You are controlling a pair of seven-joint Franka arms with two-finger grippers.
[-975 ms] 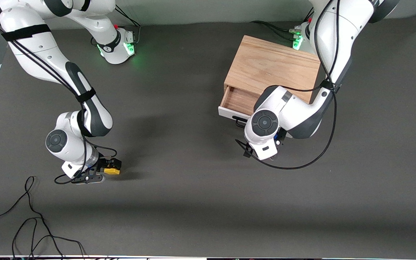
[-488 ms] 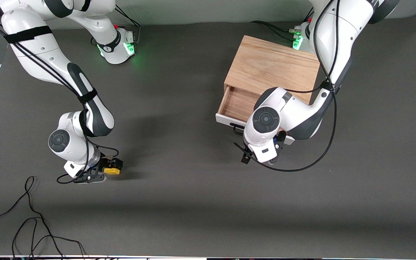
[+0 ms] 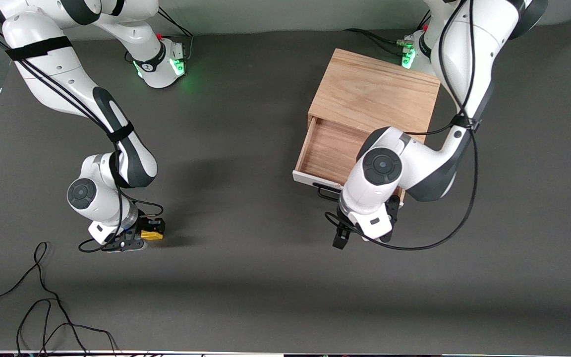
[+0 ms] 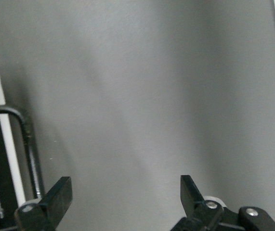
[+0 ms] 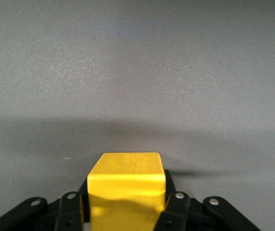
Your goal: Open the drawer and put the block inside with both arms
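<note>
The drawer (image 3: 329, 151) stands pulled out of the oak cabinet (image 3: 374, 89), its wood interior bare. Its white front panel (image 3: 309, 179) and black handle (image 3: 326, 190) face the front camera. My left gripper (image 3: 362, 239) is open and empty over the table just in front of the drawer, clear of the handle. In the left wrist view the gripper (image 4: 124, 187) has the handle (image 4: 29, 149) and the front panel (image 4: 9, 154) off to one side. My right gripper (image 3: 147, 230) is shut on the yellow block (image 3: 152, 234), low over the table at the right arm's end. The right wrist view shows the block (image 5: 126, 185) between the fingers.
Loose black cables (image 3: 42, 297) lie on the table near the front edge at the right arm's end. The left arm's own cable (image 3: 429, 243) loops beside its hand. Dark mat lies between the block and the drawer.
The drawer has slid farther out of the cabinet. The left hand has moved toward the front camera and now stands off the handle. The right gripper with the block has barely moved.
</note>
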